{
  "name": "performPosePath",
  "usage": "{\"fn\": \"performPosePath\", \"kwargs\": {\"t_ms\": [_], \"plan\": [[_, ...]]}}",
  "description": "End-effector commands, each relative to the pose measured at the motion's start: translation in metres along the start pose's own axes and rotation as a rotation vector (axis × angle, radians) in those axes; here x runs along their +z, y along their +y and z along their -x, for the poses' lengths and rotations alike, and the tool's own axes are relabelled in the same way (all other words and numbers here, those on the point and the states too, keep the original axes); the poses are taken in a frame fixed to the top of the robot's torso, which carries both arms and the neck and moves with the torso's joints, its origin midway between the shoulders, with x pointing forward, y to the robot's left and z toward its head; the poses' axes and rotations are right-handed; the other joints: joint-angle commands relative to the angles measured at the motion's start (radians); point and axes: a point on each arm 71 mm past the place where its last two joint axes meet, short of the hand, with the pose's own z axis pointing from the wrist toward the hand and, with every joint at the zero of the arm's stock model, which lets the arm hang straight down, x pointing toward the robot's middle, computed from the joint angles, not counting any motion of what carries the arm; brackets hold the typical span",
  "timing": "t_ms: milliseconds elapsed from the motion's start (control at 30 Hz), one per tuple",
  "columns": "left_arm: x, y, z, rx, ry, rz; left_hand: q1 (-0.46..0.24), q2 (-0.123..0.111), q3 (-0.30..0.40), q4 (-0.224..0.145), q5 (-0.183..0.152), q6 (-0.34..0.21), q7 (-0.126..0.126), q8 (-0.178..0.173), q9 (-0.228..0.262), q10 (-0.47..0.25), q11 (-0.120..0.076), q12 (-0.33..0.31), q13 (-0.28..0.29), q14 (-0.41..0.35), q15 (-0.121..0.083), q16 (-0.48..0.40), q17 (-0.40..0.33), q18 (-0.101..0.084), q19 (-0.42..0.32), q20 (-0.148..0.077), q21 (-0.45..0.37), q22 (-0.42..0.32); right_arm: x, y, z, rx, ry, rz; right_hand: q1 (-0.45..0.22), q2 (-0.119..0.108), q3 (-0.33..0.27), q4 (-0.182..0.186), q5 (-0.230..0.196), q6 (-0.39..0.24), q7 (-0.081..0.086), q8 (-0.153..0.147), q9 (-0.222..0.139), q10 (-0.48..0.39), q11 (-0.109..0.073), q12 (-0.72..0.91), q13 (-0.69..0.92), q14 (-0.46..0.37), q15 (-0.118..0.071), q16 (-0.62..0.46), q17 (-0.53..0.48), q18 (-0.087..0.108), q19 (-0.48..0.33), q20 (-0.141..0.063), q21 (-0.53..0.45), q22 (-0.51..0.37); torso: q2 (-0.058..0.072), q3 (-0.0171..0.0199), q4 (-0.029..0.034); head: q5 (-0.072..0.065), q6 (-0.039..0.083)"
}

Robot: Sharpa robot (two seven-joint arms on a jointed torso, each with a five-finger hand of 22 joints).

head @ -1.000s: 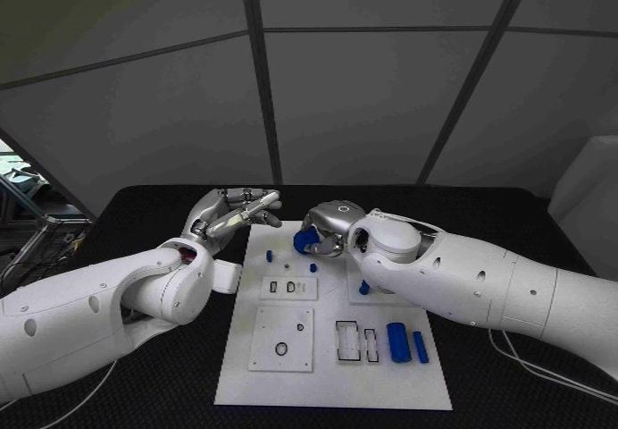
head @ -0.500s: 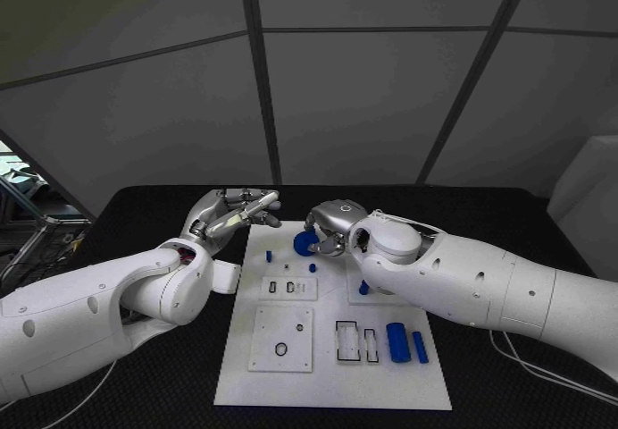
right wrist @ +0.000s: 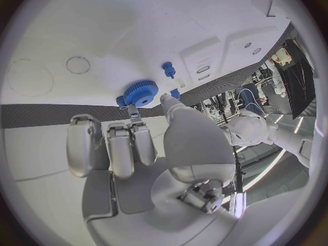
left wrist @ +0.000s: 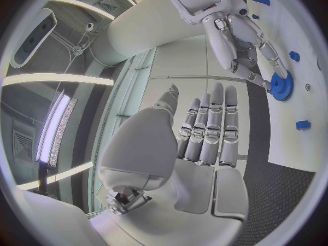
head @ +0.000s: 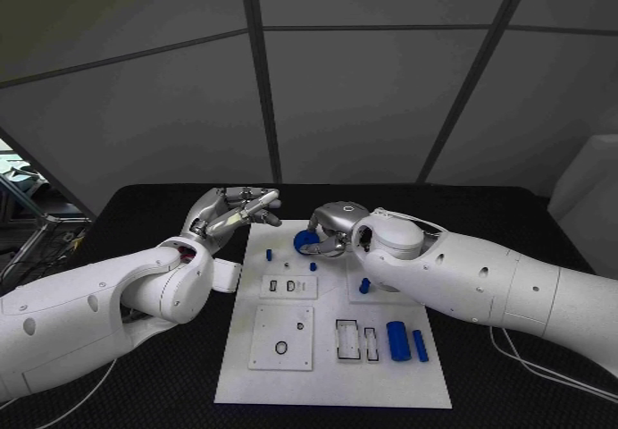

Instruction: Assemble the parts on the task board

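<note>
Near the task board far edge, your right hand has nudged its pinched blue gear slightly, staying level; left hand idles, fingers apart

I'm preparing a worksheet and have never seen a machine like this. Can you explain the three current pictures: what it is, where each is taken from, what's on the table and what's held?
It is a robot with two white arms ending in silver hands. One picture looks down from its head; the round ones come from cameras at each wrist. On the black table lies a white board with small blue parts. The right hand pinches a blue gear at the board's far end. The left hand hovers beside the board, fingers straight, holding nothing.
</note>
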Motion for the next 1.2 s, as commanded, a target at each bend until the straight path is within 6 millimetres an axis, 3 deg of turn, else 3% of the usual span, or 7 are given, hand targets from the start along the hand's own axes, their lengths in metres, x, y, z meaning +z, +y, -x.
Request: {"fn": "performPosePath", "kwargs": {"t_ms": [33,100,200,433,800,1000,1200], "plan": [[0.000,-0.001,-0.001,-0.005,0.008,-0.005,-0.002,0.006,0.001,-0.006,-0.005,0.003,0.003,-0.007,0.000,-0.003,0.001,-0.005,0.002,-0.003,0.003,-0.006,-0.001,-0.014,-0.006,0.000,-0.007,-0.001,0.000,-0.001,-0.007,0.048,0.081,0.001,-0.046,-0.008,-0.031,0.032,0.029,0.000,0.003,-0.004,0.001,0.042,0.008,0.006,0.188,0.106,0.008,0.005,0.263,-0.008,0.004,0.003,0.004,0.050,0.000,0.0000,0.0004,0.000,-0.002],[0.000,-0.001,-0.001,-0.005,0.008,-0.004,-0.002,0.006,0.001,-0.006,-0.005,0.003,0.003,-0.007,0.000,-0.003,0.001,-0.005,0.002,-0.003,0.004,-0.006,-0.001,-0.013,-0.006,0.000,-0.007,-0.001,0.000,-0.002,-0.007,0.052,0.086,-0.003,-0.046,-0.009,-0.047,0.036,0.076,0.001,0.003,-0.006,0.002,0.043,0.008,0.007,0.189,0.106,0.008,0.005,0.263,-0.009,0.005,0.003,0.004,0.051,0.000,0.0000,0.0004,0.001,-0.003],[0.000,-0.001,-0.001,-0.005,0.008,-0.004,-0.002,0.006,0.001,-0.006,-0.005,0.003,0.003,-0.007,0.001,-0.003,0.001,-0.005,0.002,-0.003,0.004,-0.006,-0.001,-0.013,-0.006,0.000,-0.007,-0.001,0.000,-0.004,-0.007,0.056,0.084,-0.013,-0.030,-0.004,-0.055,0.028,0.090,0.000,0.003,-0.008,0.002,0.043,0.008,0.007,0.190,0.106,0.008,0.005,0.263,-0.009,0.006,0.004,0.005,0.053,0.000,-0.0005,0.0004,0.001,-0.003],[0.000,-0.001,0.000,-0.004,0.007,-0.003,-0.002,0.007,0.002,-0.006,-0.005,0.003,0.003,-0.007,0.001,-0.004,0.001,-0.005,0.002,-0.003,0.004,-0.007,-0.001,-0.013,-0.006,0.000,-0.007,-0.001,-0.001,-0.009,-0.005,0.042,0.058,-0.036,0.044,0.017,-0.058,-0.014,0.093,0.003,0.004,-0.009,0.003,0.045,0.008,0.009,0.192,0.106,0.009,0.005,0.263,-0.009,0.006,0.005,0.005,0.053,0.000,-0.0002,-0.0002,0.000,-0.004],[0.000,-0.001,0.000,-0.003,0.005,-0.003,-0.001,0.008,0.002,-0.007,-0.004,0.003,0.003,-0.007,0.000,-0.004,0.002,-0.005,0.002,-0.003,0.004,-0.007,-0.001,-0.013,-0.006,0.000,-0.007,-0.001,-0.007,-0.014,-0.001,0.042,0.009,-0.039,0.117,0.039,-0.038,-0.066,0.062,0.020,0.001,-0.005,0.007,0.055,0.005,0.019,0.203,0.106,0.006,0.005,0.263,-0.010,0.011,0.003,0.009,0.061,0.000,0.0005,0.0001,0.000,-0.005],[0.000,-0.001,0.001,-0.002,0.003,-0.003,-0.001,0.008,0.002,-0.007,-0.004,0.003,0.003,-0.007,0.000,-0.004,0.002,-0.005,0.002,-0.003,0.004,-0.007,-0.001,-0.013,-0.006,0.000,-0.007,-0.001,-0.014,-0.019,0.004,0.055,-0.050,-0.042,0.132,0.038,-0.034,-0.080,0.059,0.025,0.001,-0.004,0.008,0.056,0.005,0.020,0.204,0.106,0.006,0.005,0.263,-0.011,0.012,0.002,0.010,0.063,-0.001,-0.0005,0.0002,-0.002,-0.006],[0.000,-0.001,0.002,0.000,0.001,-0.003,-0.001,0.008,0.002,-0.007,-0.004,0.003,0.003,-0.007,0.000,-0.004,0.002,-0.005,0.002,-0.003,0.004,-0.007,-0.001,-0.013,-0.006,0.000,-0.007,-0.001,-0.034,-0.032,0.016,0.103,-0.174,-0.036,0.138,0.030,-0.035,-0.089,0.082,0.027,0.001,-0.005,0.008,0.056,0.005,0.019,0.204,0.106,0.005,0.005,0.263,-0.011,0.014,0.001,0.011,0.066,-0.002,0.0008,-0.0010,-0.004,0.000]]}}
